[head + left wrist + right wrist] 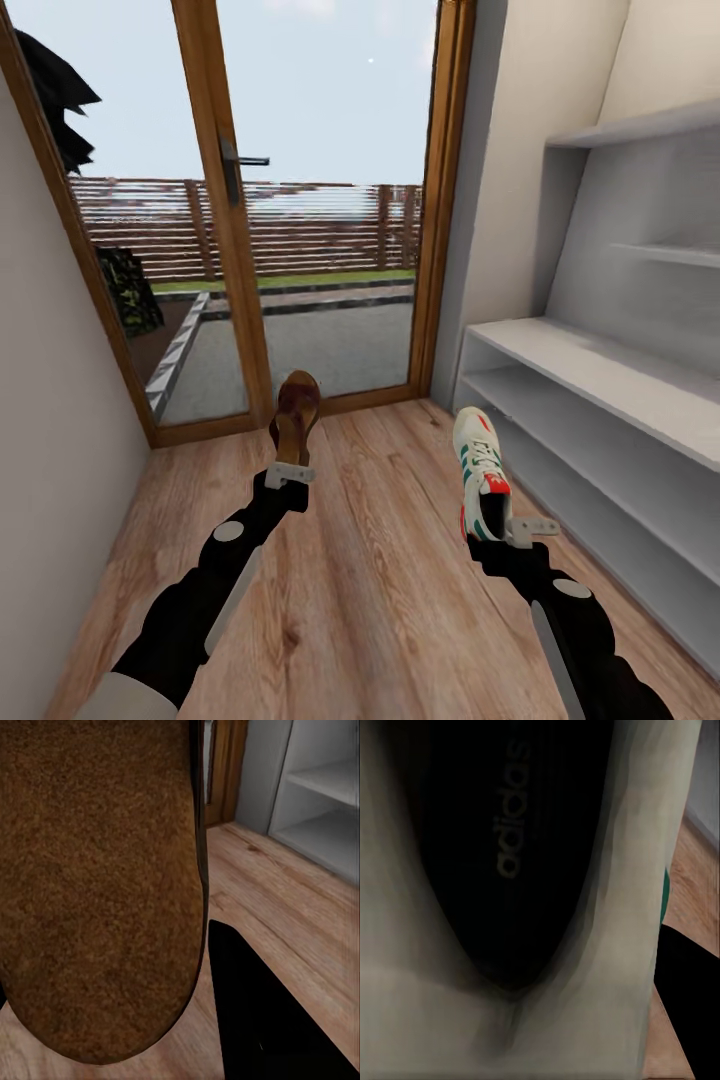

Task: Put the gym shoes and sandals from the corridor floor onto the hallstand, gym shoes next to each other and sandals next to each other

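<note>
Nearest, both dark arms reach forward over the corridor floor (380,600), its light wood planks running toward the door. The left gripper (290,472) is closed on the heel end of a brown sandal (295,415), which it holds off the floor with the toe pointing away toward the door. From the left wrist camera the sandal's grainy tan-brown underside or footbed (97,885) looms close; which face it is I cannot quite tell, and a black finger (262,1020) sits beside it above the planks (285,892). The right gripper (515,530) grips the heel of a white gym shoe (478,470), also raised, toe pointing ahead, with green side stripes and a red-orange heel patch showing. The right wrist camera looks at the shoe's pale body with a dark panel carrying "adidas" lettering (510,855), blurred at the edges.

Just to the right of the gym shoe stands the white hallstand (600,370), with its bench top, open shelves below and floating shelves on the back panel. Farther on, a wood-framed glass door (330,200) closes the corridor, with a slatted fence and grass beyond.
</note>
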{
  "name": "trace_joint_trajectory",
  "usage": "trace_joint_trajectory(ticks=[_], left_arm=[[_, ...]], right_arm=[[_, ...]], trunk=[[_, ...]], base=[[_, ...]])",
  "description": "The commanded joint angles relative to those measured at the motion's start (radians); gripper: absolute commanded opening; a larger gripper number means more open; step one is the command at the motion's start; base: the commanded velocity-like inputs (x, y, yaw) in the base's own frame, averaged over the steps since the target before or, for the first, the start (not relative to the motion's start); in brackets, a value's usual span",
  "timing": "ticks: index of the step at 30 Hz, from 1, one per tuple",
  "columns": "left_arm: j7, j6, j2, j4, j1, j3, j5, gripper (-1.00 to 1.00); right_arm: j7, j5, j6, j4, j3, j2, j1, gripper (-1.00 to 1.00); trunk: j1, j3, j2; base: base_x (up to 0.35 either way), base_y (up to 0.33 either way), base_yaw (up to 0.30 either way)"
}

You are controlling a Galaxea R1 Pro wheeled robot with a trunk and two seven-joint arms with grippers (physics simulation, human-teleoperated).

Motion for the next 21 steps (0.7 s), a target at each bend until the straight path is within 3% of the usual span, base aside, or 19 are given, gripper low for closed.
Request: trace_joint_trajectory(ticks=[1, 21], left_arm=[[-0.002, 0.007, 0.0, -0.001, 0.0, 0.0, 0.007, -1.0], [-0.002, 0.007, 0.0, -0.001, 0.0, 0.0, 0.007, -1.0]], right_arm=[[0.0, 0.0, 0.005, -0.001, 0.0, 0.0, -0.001, -1.0], [0.0, 0.0, 0.005, -0.002, 0.0, 0.0, 0.0, -1.0]], trunk=[[0.0, 0.0, 0.0], [0.0, 0.026, 0.0]], base=[[0.0, 0.007, -0.225], [0.0, 0.001, -0.225]])
